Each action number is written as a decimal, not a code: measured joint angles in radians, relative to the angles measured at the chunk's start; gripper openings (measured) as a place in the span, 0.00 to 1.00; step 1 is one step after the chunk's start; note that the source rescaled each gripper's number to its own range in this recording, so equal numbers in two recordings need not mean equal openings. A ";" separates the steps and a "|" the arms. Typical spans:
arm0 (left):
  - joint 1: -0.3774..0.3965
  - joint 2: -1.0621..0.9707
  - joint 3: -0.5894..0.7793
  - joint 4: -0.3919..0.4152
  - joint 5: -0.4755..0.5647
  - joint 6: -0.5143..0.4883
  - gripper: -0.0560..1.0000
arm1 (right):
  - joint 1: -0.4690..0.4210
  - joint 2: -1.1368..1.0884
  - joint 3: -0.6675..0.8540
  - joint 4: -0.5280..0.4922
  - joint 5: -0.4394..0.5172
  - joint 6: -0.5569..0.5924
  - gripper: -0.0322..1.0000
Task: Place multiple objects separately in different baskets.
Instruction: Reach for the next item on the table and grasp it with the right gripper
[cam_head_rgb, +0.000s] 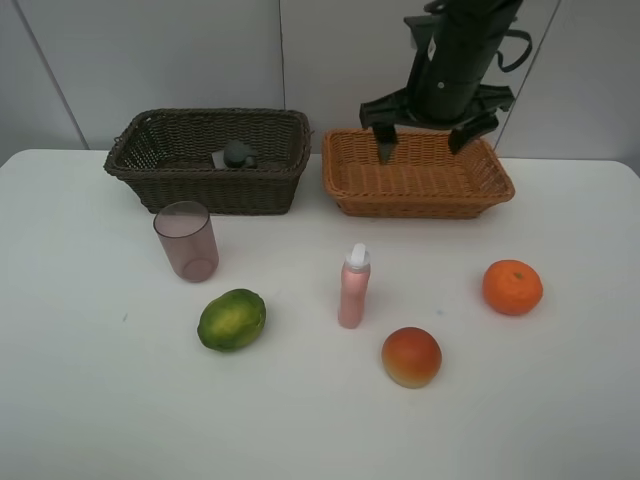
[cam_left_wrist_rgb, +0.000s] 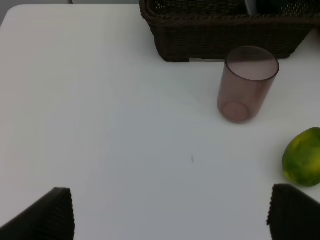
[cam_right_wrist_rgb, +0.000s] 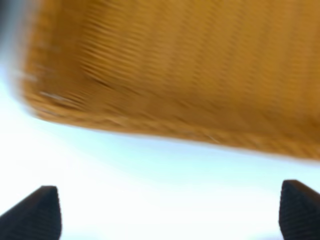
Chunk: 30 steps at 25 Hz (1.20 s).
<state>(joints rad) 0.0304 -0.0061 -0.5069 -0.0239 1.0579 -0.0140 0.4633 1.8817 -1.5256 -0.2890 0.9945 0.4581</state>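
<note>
The dark brown basket (cam_head_rgb: 170, 165) stands at the back left with a dark bottle (cam_head_rgb: 236, 155) lying inside. Beside it is the orange-tan basket (cam_head_rgb: 420, 195), and my right gripper (cam_head_rgb: 422, 142) hangs open above it with nothing between its fingers. On the table lie the pink cup (cam_head_rgb: 187, 241), green fruit (cam_head_rgb: 231, 319), pink white-capped bottle (cam_head_rgb: 353, 286), red-orange fruit (cam_head_rgb: 411, 356) and orange (cam_head_rgb: 512, 287). My left gripper (cam_left_wrist_rgb: 170, 212) is open above bare table, near the cup (cam_left_wrist_rgb: 247, 83) and green fruit (cam_left_wrist_rgb: 303, 157). The right wrist view shows the tan basket (cam_right_wrist_rgb: 190, 80) blurred.
A white wall rises behind the baskets. The dark basket's wall (cam_left_wrist_rgb: 225, 35) stands at the far right of the left wrist view. The white table (cam_head_rgb: 90, 400) stretches to the front and left edges.
</note>
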 joint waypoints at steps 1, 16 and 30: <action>0.000 0.000 0.000 0.000 0.000 0.000 1.00 | -0.029 -0.013 0.038 0.000 -0.001 0.010 0.91; 0.000 0.000 0.000 0.000 0.000 0.000 1.00 | -0.292 -0.056 0.411 0.025 -0.186 0.069 0.91; 0.000 0.000 0.000 0.000 0.000 0.000 1.00 | -0.301 0.018 0.477 0.053 -0.272 0.070 0.91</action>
<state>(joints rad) 0.0304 -0.0061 -0.5069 -0.0239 1.0579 -0.0140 0.1621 1.9002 -1.0483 -0.2357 0.7225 0.5278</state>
